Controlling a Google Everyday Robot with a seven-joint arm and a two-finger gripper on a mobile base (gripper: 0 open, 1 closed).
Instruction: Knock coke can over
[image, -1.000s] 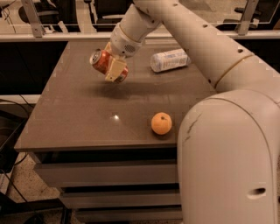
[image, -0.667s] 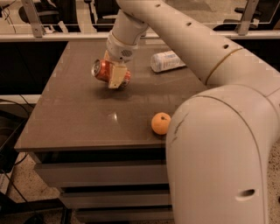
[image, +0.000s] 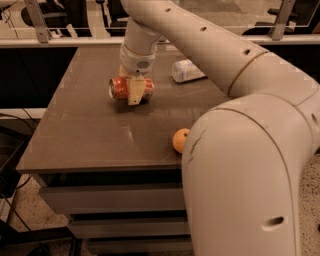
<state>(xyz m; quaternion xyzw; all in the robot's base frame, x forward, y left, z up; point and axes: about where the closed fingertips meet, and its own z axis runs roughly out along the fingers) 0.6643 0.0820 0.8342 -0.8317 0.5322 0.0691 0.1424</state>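
Gripper (image: 135, 94) is positioned low over the far half of the table (image: 75, 140), its fingers (image: 134, 93) opening around the coke can (image: 120, 88). The coke can lies on its side at the table surface, silver top facing left. A plastic bottle (image: 188, 70) lies to the right of the can, and an orange (image: 180, 140) sits near the table's front edge, well apart from both.

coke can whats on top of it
The gripper opens over the coke can, which lies sideways on the table. One finger covers its middle; the other finger is hidden behind it.
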